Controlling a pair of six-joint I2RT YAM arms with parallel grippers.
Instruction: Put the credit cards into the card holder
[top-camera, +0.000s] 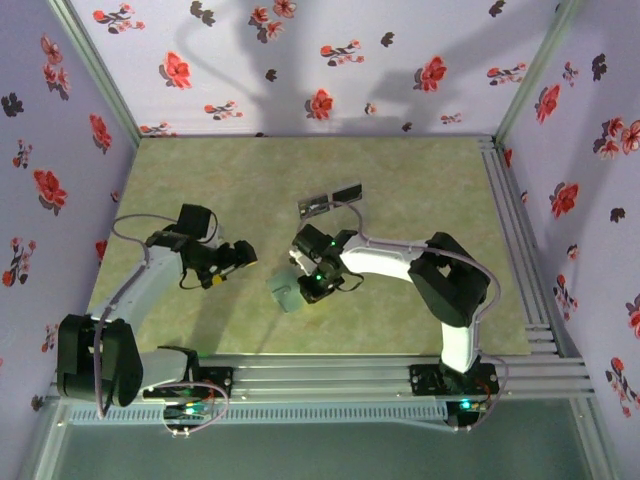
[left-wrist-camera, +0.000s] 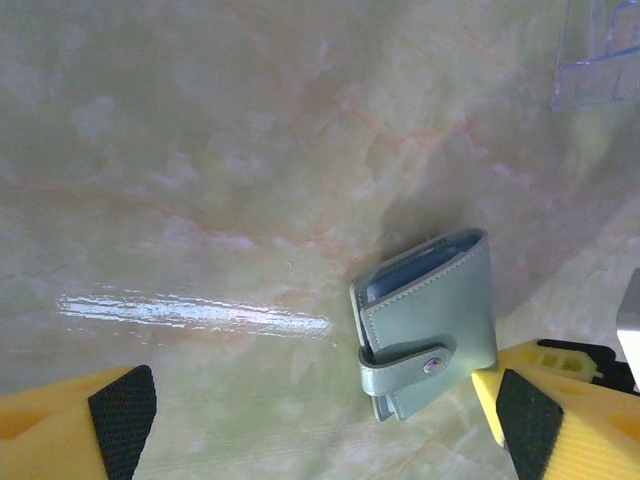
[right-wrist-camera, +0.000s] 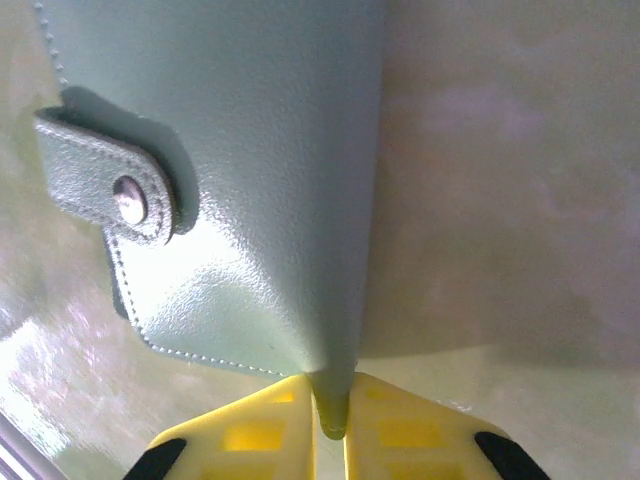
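The card holder (top-camera: 284, 294) is a grey-teal wallet, folded, with its snap strap (right-wrist-camera: 120, 195) fastened. My right gripper (right-wrist-camera: 330, 420) is shut on one edge of the card holder (right-wrist-camera: 260, 150), pinching it between the yellow fingers. My right gripper (top-camera: 312, 284) sits just right of the wallet. My left gripper (top-camera: 240, 258) hovers to its left, open, with nothing between the pads. Between the left gripper's (left-wrist-camera: 322, 420) spread fingers, the card holder (left-wrist-camera: 430, 320) lies close to the right fingertip (left-wrist-camera: 525, 420). Two dark credit cards (top-camera: 318, 206) (top-camera: 347, 191) lie flat farther back.
A pale translucent flat piece (left-wrist-camera: 600, 50) shows at the top right of the left wrist view. Flowered walls (top-camera: 320, 70) close in three sides, and metal rails (top-camera: 520, 260) run along the right and near edges of the greenish table (top-camera: 200, 190).
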